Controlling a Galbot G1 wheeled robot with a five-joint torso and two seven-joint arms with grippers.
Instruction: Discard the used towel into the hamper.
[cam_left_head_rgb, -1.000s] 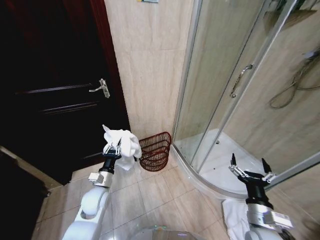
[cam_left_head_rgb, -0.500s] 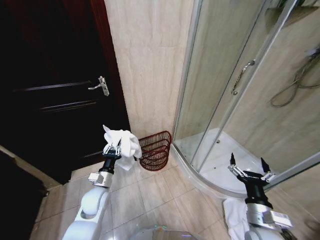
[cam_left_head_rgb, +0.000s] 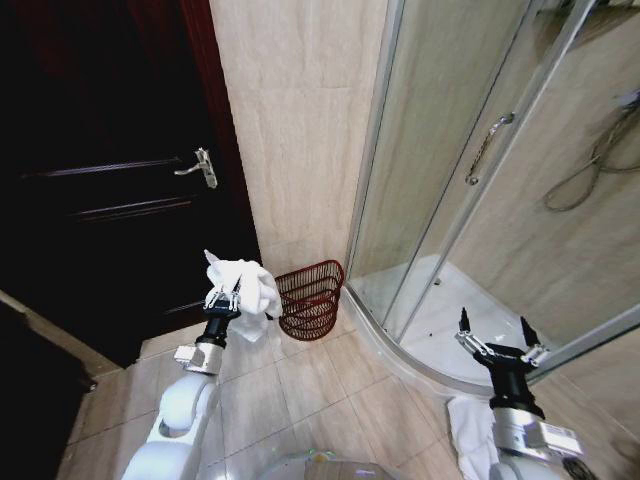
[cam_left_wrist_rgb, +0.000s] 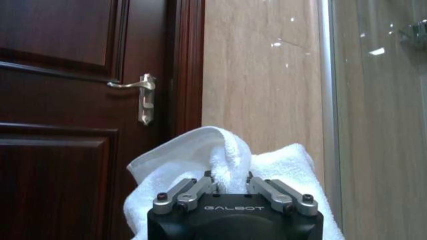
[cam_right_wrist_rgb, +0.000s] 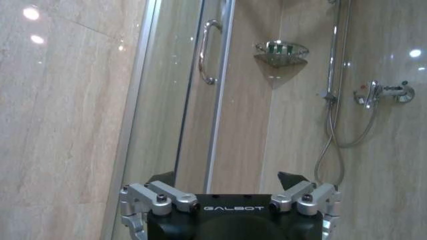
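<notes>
Tiled corner: hamper (cam_left_head_rgb: 309, 297) beside shower rim, left claw (cam_left_head_rgb: 223, 297) clenched on towel (cam_left_head_rgb: 247, 285) just left; right claw (cam_left_head_rgb: 496, 344) spread.

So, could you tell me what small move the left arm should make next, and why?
Probably carry the towel toward the right, over the hamper. The left claw is shut on it beside the hamper's rim, not above the opening.
</notes>
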